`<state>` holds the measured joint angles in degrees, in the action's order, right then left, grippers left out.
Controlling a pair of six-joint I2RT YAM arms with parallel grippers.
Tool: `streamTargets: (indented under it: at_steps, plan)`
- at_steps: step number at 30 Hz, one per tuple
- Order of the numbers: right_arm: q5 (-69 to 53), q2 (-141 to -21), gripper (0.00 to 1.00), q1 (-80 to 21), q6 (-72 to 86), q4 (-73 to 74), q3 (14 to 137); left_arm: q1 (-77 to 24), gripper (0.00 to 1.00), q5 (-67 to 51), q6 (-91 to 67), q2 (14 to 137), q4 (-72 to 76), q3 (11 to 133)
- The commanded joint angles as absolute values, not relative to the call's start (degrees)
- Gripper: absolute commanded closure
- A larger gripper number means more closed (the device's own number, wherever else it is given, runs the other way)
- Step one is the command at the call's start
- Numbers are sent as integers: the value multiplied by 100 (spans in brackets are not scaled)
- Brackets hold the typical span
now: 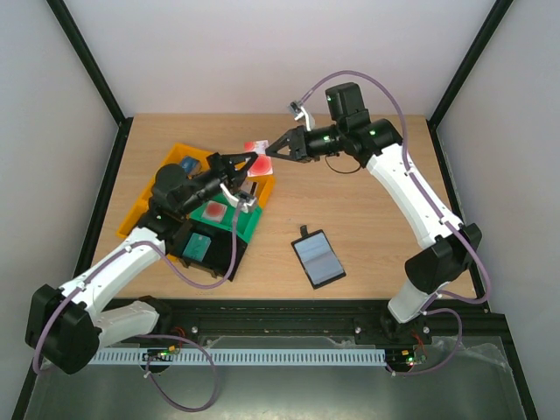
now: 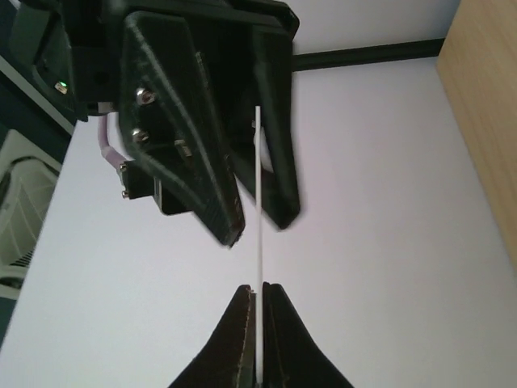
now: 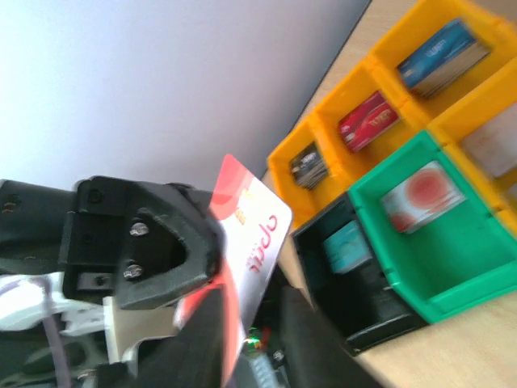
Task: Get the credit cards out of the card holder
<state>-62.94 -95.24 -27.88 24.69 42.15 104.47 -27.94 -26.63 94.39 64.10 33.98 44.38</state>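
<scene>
A red and white credit card (image 1: 256,157) is held in the air between my two grippers, above the bins at the left. My left gripper (image 1: 248,164) is shut on one end of it; in the left wrist view the card (image 2: 259,202) shows edge-on, pinched at the left fingertips (image 2: 258,288). My right gripper (image 1: 272,150) has its jaws either side of the card's other end with gaps showing (image 2: 257,217), so it is open. In the right wrist view the card (image 3: 258,226) stands between the right gripper's fingers (image 3: 254,327). The card holder (image 1: 318,258) lies open on the table.
A green bin (image 1: 252,224) holds another red and white card (image 1: 215,210). A black bin (image 1: 188,258) holds a teal block (image 1: 199,245). A yellow bin (image 1: 144,201) with compartments of small cards stands behind them. Black frame posts edge the table.
</scene>
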Motion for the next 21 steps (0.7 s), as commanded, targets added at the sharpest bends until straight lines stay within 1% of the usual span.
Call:
streamTargets:
  at_steps: [1,2,4,5,6,8,10,13,15,17,21]
  plan:
    - [-5187,-9443,58,-2638,2499,4472,10366,-3169,98,-1469,9125,6303,1948,4978]
    - [-4826,-9452,46,-2532,2531,4616,10350,-3336,98,-899,8942,6384,1273,5160]
    - [-4135,-9422,29,-2265,2647,4816,10217,-3683,98,312,8159,6789,-142,5691]
    - [-3852,-9391,6,-2142,2673,4891,10134,-3825,98,871,7723,7084,-770,6119]
    - [-3635,-9345,0,-2015,2689,4989,10057,-3934,98,1287,7181,7451,-1398,6494]
    - [-3165,-9272,1,-1801,2715,5129,9919,-3963,98,1945,5987,8250,-2630,7328]
    - [-2724,-9226,1,-1661,2701,5295,9831,-3943,98,2313,4789,9061,-4035,8186]
    - [-2370,-9215,1,-1575,2599,5506,9692,-3823,98,2317,3063,10111,-6002,9145]
    - [-2343,-9196,1,-1562,2534,5545,9575,-3682,98,1965,2149,10601,-6989,9534]
    - [-2372,-9174,1,-1564,2501,5514,9466,-3540,98,1723,1485,10856,-7428,9549]
    - [-2470,-9121,1,-1559,2496,5390,9274,-3403,98,2366,1251,10866,-7297,9212]
